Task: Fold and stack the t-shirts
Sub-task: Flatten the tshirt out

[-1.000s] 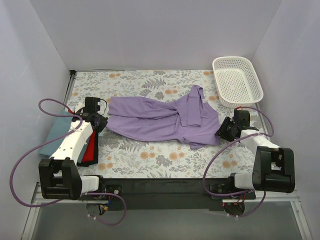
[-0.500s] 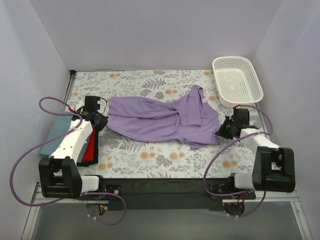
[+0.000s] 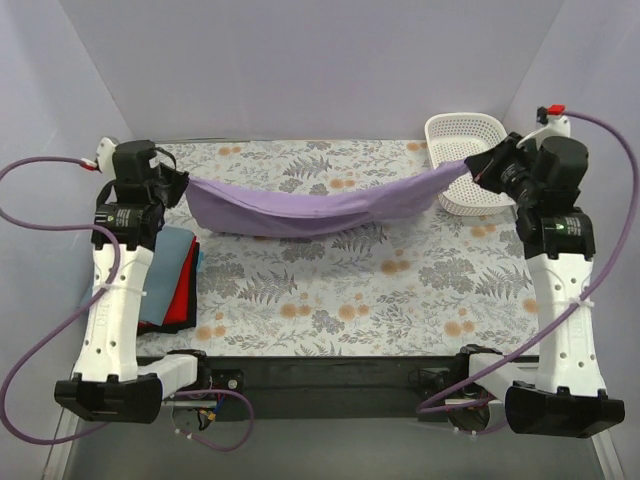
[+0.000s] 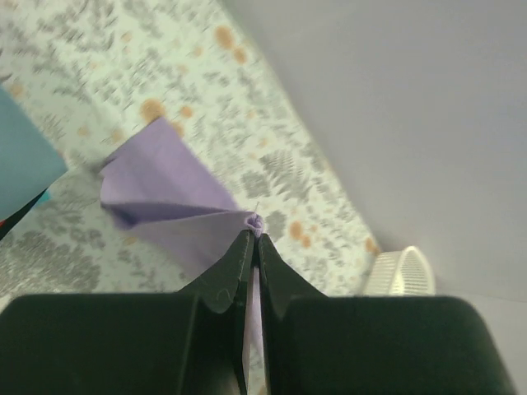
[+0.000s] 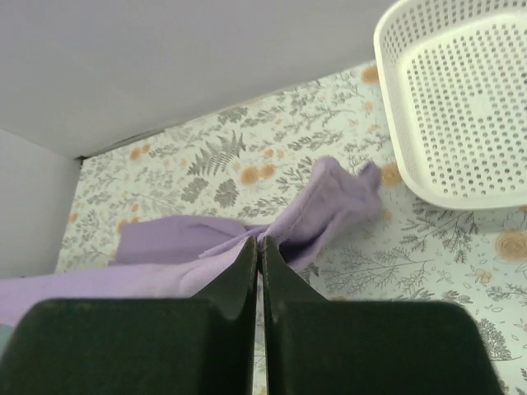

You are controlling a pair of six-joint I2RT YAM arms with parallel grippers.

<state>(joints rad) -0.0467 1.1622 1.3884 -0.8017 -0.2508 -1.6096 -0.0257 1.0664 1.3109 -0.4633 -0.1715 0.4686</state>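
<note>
A lilac-purple t-shirt (image 3: 315, 207) hangs stretched in the air between both arms, sagging in the middle above the floral table cover (image 3: 330, 280). My left gripper (image 3: 183, 184) is shut on its left end; in the left wrist view the cloth (image 4: 165, 193) bunches at the closed tips (image 4: 254, 233). My right gripper (image 3: 477, 165) is shut on the right end, and the right wrist view shows purple cloth (image 5: 317, 210) spreading from the closed tips (image 5: 259, 243). Folded t-shirts in blue-grey (image 3: 172, 250), red (image 3: 180, 295) and black (image 3: 150, 325) lie stacked at the left, partly behind the left arm.
A white mesh basket (image 3: 455, 135) stands at the back right corner, just behind the right gripper, also seen in the right wrist view (image 5: 461, 99). White walls close in the back and both sides. Purple cables loop off both arms.
Both arms rose from the table and swung outward and back, lifting the purple shirt off the cover and pulling it taut between them. The right gripper closed on the shirt's right edge.
</note>
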